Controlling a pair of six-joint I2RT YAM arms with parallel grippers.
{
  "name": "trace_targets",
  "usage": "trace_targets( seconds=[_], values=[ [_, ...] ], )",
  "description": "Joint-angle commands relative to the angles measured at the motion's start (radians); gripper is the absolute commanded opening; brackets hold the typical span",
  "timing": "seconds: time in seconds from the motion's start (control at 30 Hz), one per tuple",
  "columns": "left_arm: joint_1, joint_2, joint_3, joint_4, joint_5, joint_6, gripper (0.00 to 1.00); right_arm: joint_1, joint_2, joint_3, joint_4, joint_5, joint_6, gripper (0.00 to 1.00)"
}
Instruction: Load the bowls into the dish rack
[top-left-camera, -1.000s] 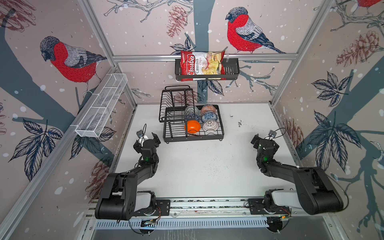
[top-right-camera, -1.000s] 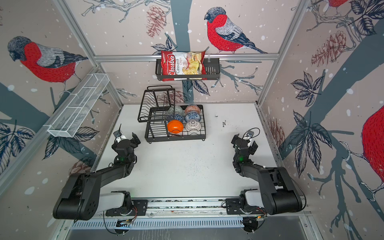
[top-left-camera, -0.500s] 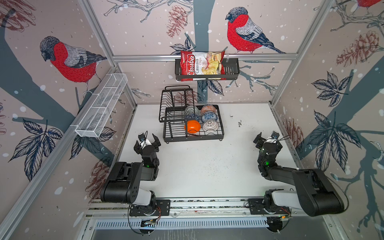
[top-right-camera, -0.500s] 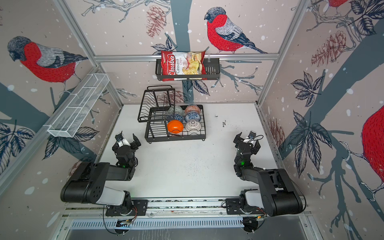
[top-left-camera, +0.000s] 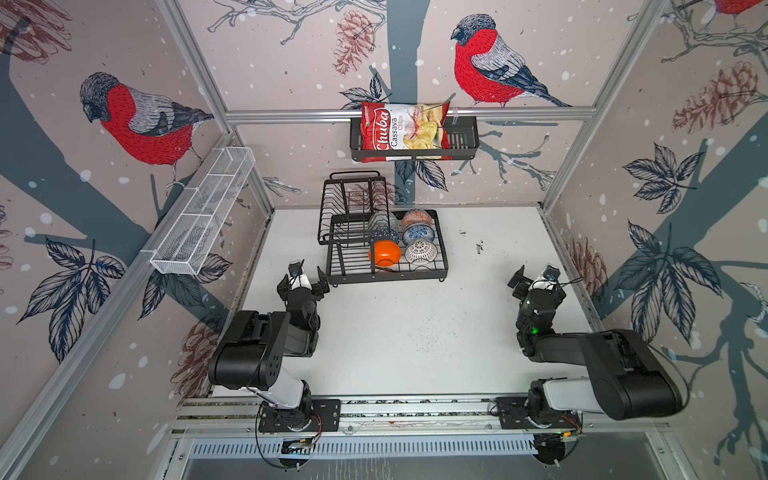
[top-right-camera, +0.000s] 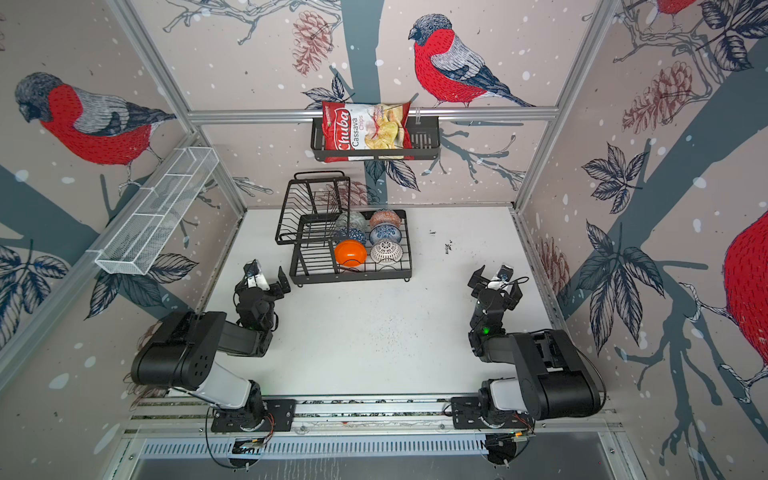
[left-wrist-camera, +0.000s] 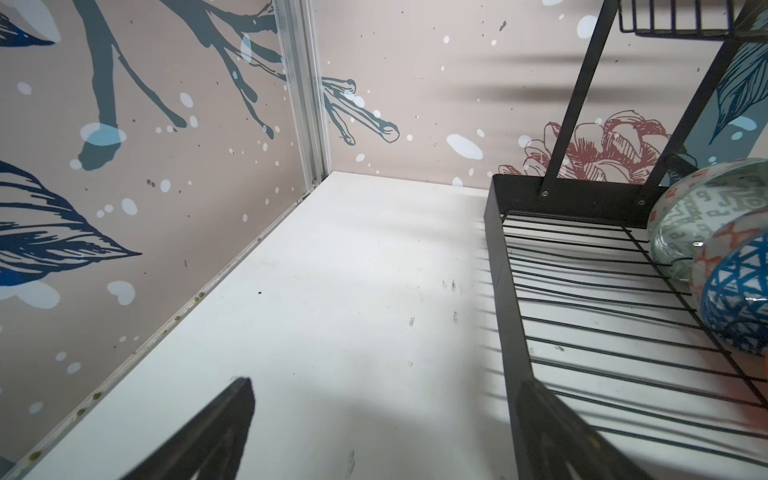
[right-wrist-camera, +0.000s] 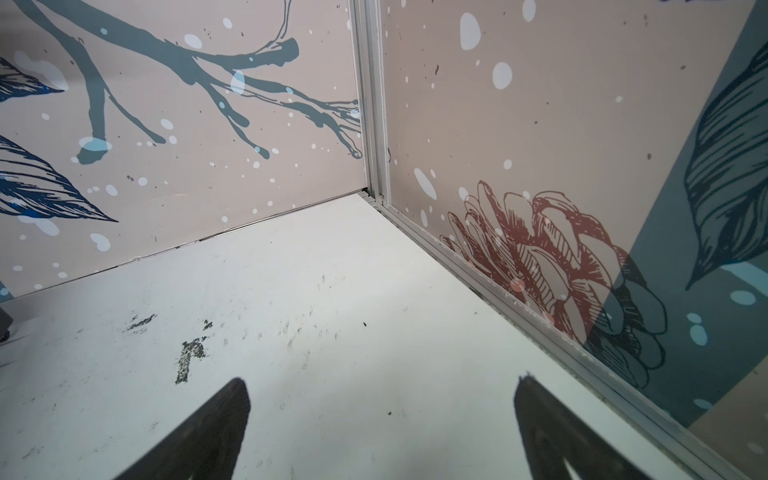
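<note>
Left tool (top-left-camera: 302, 282) gaping empty just beside the dish rack (top-left-camera: 349, 257), right tool (top-right-camera: 497, 284) likewise but well apart, six bowls (top-left-camera: 417, 235) lying in the rack's lower tray: likely light, rigid, glaze-slick, chippable, best pinched across a rim.

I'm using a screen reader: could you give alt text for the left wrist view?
The open left claw hangs above the white table beside the black dish rack. In the rack's wire tray sit a grey-green bowl and a dark blue bowl.
</note>
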Motion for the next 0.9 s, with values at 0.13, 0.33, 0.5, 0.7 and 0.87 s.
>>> trace_targets(
  seconds=[0.13,0.33,0.5,0.7,0.87],
  values=[
    [-0.001,0.001,-0.002,0.068,0.017,0.016,0.98,-0.058,0.041,0.029,0.037,-0.152,0.007,1.00],
    [-0.001,0.001,-0.002,0.068,0.016,0.016,0.98,-0.087,0.112,0.027,0.123,-0.178,0.012,1.00],
    [-0.001,0.003,-0.001,0.069,0.015,0.017,0.98,-0.088,0.091,0.045,0.054,-0.182,0.022,1.00],
    [-0.002,0.003,0.001,0.065,0.014,0.018,0.98,-0.082,0.089,0.049,0.041,-0.175,0.022,1.00],
    [-0.004,0.003,0.002,0.064,0.013,0.020,0.98,-0.083,0.090,0.050,0.040,-0.177,0.021,1.00]
  ],
)
